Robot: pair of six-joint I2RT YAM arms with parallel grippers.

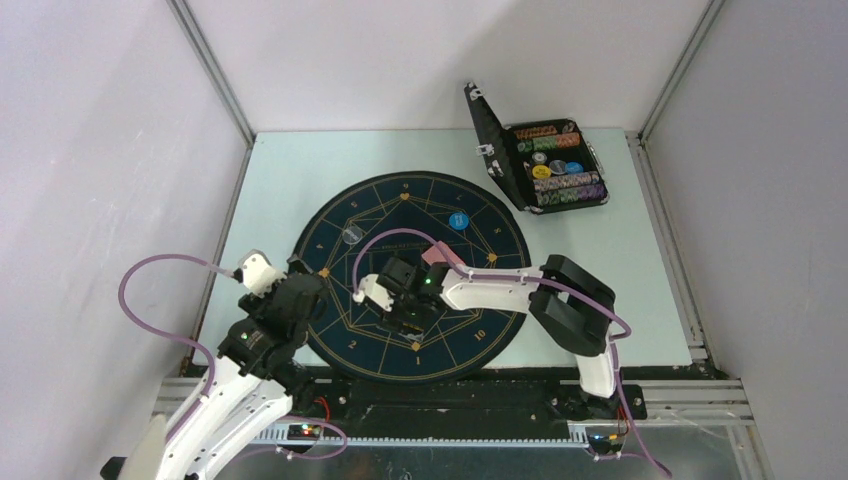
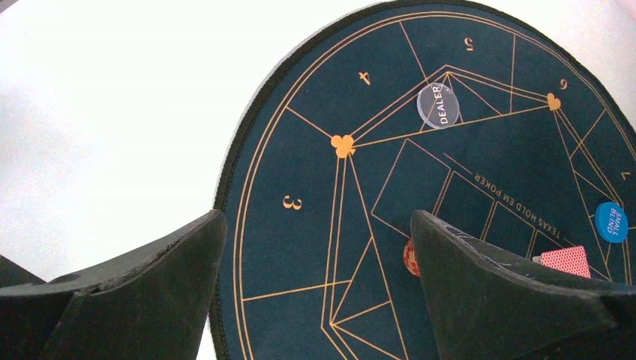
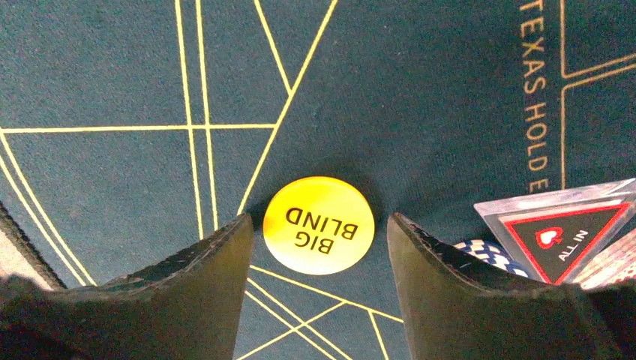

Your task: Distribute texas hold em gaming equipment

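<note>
White walls and an aluminium frame enclose a pale table (image 1: pixel 290 170), on which lies a round dark-blue mat (image 1: pixel 400 205) with gold lines, numbers and the words TEXAS HOLD EM. At the far right corner of the table, off the mat, a black hinged case (image 1: pixel 490 130) stands open, with rows of chips in it.

The right gripper (image 3: pixel 319 217) points down at the near middle of the mat. Its jaws are partly apart, one finger on each side of a yellow BIG BLIND disc (image 3: pixel 319 225) that lies flat on the cloth. A narrow strip of mat shows between the disc and each finger, so nothing is gripped. Just right of that gripper lie a clear triangular ALL IN marker (image 3: pixel 570 232), a blue-and-white chip (image 3: pixel 484 251) half hidden by the finger, and the edge of a red-backed deck of playing cards (image 3: pixel 615 262).

The left gripper (image 2: pixel 316 217) hangs over the mat's left edge, its jaws spread wide with nothing between them. Its camera shows a clear DEALER disc (image 2: pixel 438 105) on the gold lines near the number 5, a blue SMALL BLIND disc (image 2: pixel 611 222) near the number 7, an orange-red chip (image 2: pixel 410 257) partly hidden by the right-hand finger, and a red-backed deck of cards lying near the printed lettering.
</note>
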